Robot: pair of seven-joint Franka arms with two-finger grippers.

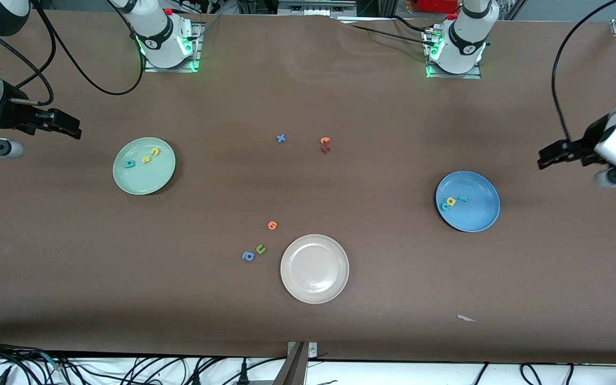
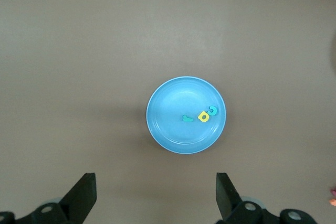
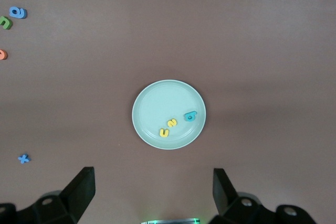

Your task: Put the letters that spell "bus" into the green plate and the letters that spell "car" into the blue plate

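The green plate [image 1: 147, 179] lies toward the right arm's end of the table and holds a teal "b" [image 1: 129, 164], a yellow "s" [image 1: 146, 159] and a yellow "u" [image 1: 155, 152]. In the blue plate [image 1: 476, 211], toward the left arm's end, lie a teal "c" [image 1: 445, 206], a yellow "a" [image 1: 451, 201] and a teal "r" [image 1: 463, 199]. My right gripper [image 1: 76, 128] hangs open and empty over bare table beside the green plate [image 3: 157, 103]. My left gripper [image 1: 542, 159] hangs open and empty over bare table beside the blue plate [image 2: 173, 129]. The right arm waits; the left arm is moving.
An empty cream plate [image 1: 314, 291] sits nearer the front camera, mid-table. Beside it lie a blue "a" [image 1: 248, 256], a green "u" [image 1: 260, 249] and an orange letter [image 1: 272, 225]. Farther back lie a blue "x" [image 1: 281, 138], an orange letter [image 1: 324, 140] and a dark red one [image 1: 325, 149].
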